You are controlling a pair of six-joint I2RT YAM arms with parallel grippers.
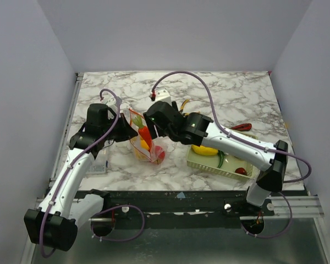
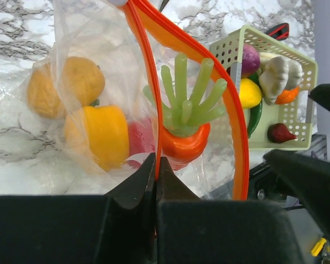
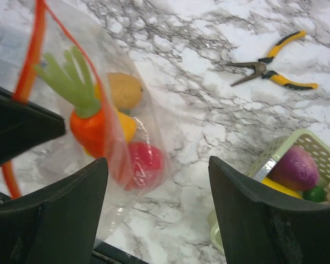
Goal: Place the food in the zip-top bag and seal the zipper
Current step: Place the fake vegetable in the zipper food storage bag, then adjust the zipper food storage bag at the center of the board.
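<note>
The clear zip-top bag point(image 1: 146, 144) stands on the marble between the arms, its mouth held open. My left gripper point(image 2: 155, 165) is shut on the red-orange zipper point(image 2: 237, 148) at the bag's near rim. Food lies inside: a carrot point(image 2: 184, 140) with its green top up in the mouth, a yellow pepper point(image 2: 96, 135), an orange fruit point(image 2: 66, 85) and a red apple point(image 3: 146, 162). My right gripper point(image 3: 157, 165) is open just above the bag, with nothing between its fingers. In the right wrist view the zipper point(image 3: 30, 60) runs along the left.
A pale green mesh basket point(image 1: 223, 169) at the right holds a purple piece point(image 2: 250, 58), a yellow piece point(image 2: 248, 92), a white bulb point(image 2: 278, 74) and a dark red piece point(image 2: 280, 133). Yellow-handled pliers point(image 3: 269, 69) lie behind the bag.
</note>
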